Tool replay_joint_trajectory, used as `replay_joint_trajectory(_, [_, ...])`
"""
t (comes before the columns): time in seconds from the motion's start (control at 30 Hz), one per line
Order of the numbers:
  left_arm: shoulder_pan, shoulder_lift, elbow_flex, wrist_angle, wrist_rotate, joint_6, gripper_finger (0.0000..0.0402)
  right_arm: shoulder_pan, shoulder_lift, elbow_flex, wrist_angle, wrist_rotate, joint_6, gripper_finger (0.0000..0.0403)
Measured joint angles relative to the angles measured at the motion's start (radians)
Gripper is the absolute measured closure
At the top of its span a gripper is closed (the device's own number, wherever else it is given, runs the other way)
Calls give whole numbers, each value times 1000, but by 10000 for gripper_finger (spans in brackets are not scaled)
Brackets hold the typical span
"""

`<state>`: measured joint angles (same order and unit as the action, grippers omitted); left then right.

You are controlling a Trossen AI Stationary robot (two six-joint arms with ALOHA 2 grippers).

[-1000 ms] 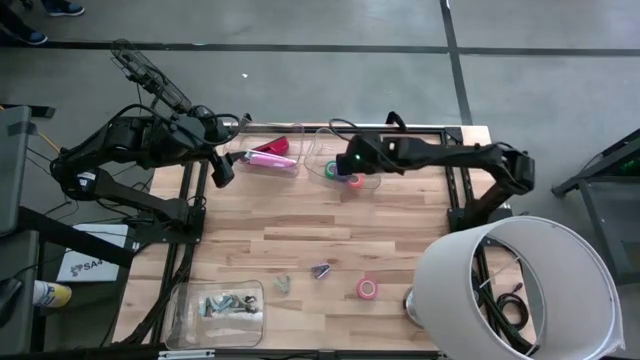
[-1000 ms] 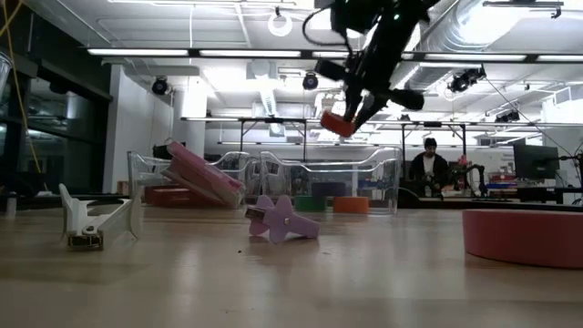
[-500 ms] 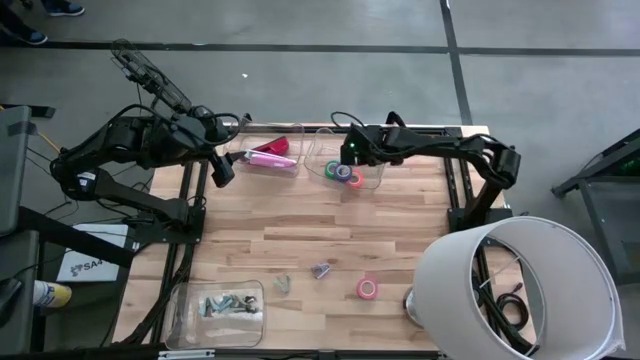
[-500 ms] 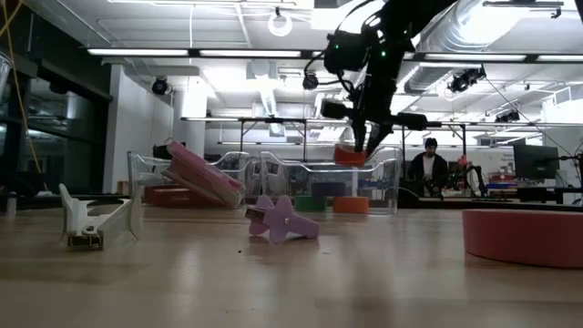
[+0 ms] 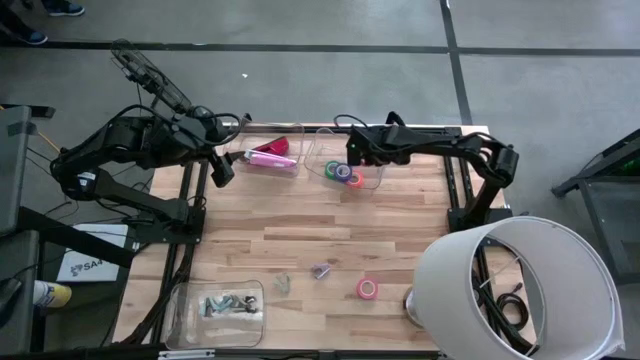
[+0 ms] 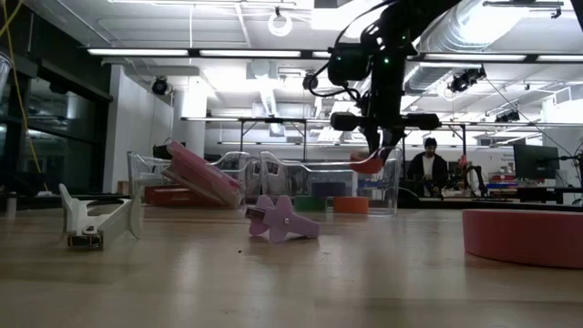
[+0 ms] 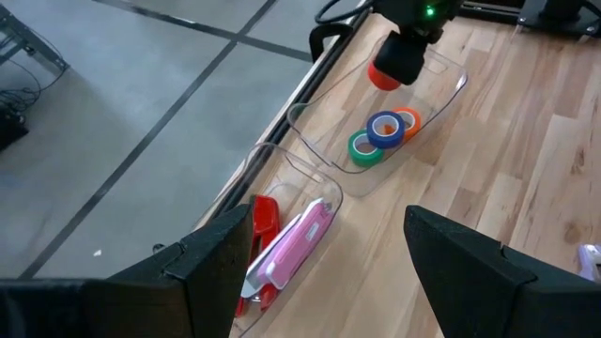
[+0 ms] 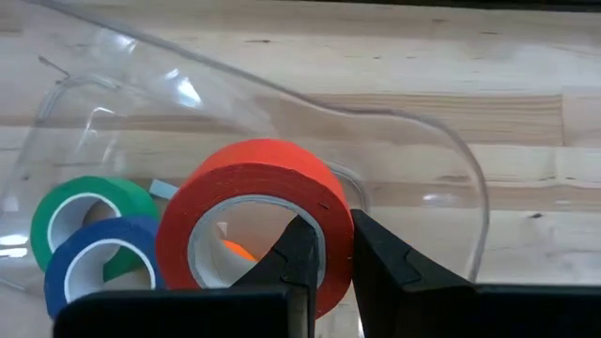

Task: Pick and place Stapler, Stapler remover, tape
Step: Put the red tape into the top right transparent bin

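The left gripper point(image 5: 222, 165) waits off the table's far-left edge, fingers spread with nothing between them. Just right of it, a clear bin point(image 5: 262, 150) holds a pink stapler point(image 7: 293, 247) lying beside a red one point(image 7: 265, 216). The next clear tray point(image 5: 372, 181) along the far edge holds a green tape roll point(image 8: 73, 206), a blue roll point(image 8: 101, 264) lapping over it and an orange one point(image 7: 409, 119) to the right. The right gripper point(image 5: 357, 153) hangs above this tray, pinching a red-orange tape roll point(image 8: 255, 217) by its wall — one finger inside the ring, one outside. Near the front edge lie a clear container of staple removers point(image 5: 220, 306), a loose pale remover point(image 6: 96, 221), a purple one point(image 6: 282, 220) and — farthest right — a pink tape roll point(image 5: 367, 289).
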<state>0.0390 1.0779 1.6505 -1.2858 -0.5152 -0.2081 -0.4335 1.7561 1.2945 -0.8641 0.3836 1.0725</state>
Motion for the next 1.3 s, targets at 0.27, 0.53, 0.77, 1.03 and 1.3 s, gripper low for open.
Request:
replay_joint_trajectory(0.27, [0, 0, 0, 0, -1, 0, 128, -18, 0, 0, -7, -25, 11, 353])
replay_joint_trajectory(0.53, [0, 0, 0, 0, 0, 0, 128, -18, 0, 0, -14, -42, 27, 356])
replay_joint_trajectory(0.77, [0, 0, 0, 0, 0, 0, 128, -18, 0, 0, -12, -59, 30, 350])
replay_joint_trajectory(1.03, [0, 0, 0, 0, 1, -3, 128, -18, 0, 0, 1, -91, 30, 340])
replay_joint_trajectory(1.3, [0, 0, 0, 0, 2, -3, 128, -18, 0, -1, 0, -91, 46, 327])
